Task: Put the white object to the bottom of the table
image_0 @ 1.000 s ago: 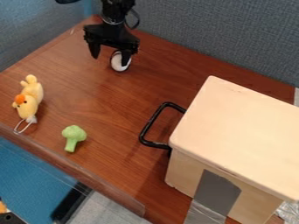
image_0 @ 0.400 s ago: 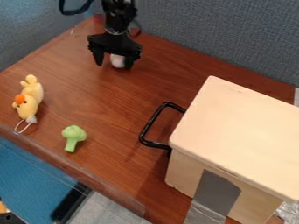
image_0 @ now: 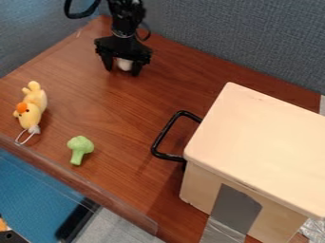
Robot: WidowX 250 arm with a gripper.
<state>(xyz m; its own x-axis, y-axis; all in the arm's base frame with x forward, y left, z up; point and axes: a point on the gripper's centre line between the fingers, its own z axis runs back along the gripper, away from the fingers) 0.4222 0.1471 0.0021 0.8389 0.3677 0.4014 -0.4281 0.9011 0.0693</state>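
Observation:
At the top of the wooden table, left of the middle, the black gripper (image_0: 122, 69) hangs down low over the work. The white object (image_0: 125, 63) shows as a small pale patch directly beneath the gripper's body, which hides its upper part. Whether the gripper is holding it cannot be told. The table (image_0: 108, 109) has brown wood grain, and its bottom edge runs at a slant from the left side down to the lower middle.
A yellow plush toy (image_0: 30, 107) lies near the left edge, with a green broccoli toy (image_0: 79, 149) to its lower right. A large pale box (image_0: 260, 147) with a black handle (image_0: 167, 135) takes up the right side. Grey-blue partitions (image_0: 234, 40) stand behind the table.
The gripper has narrowed around the white object. That object has shifted slightly up and left, and more of it is hidden. The toys and box have kept their places.

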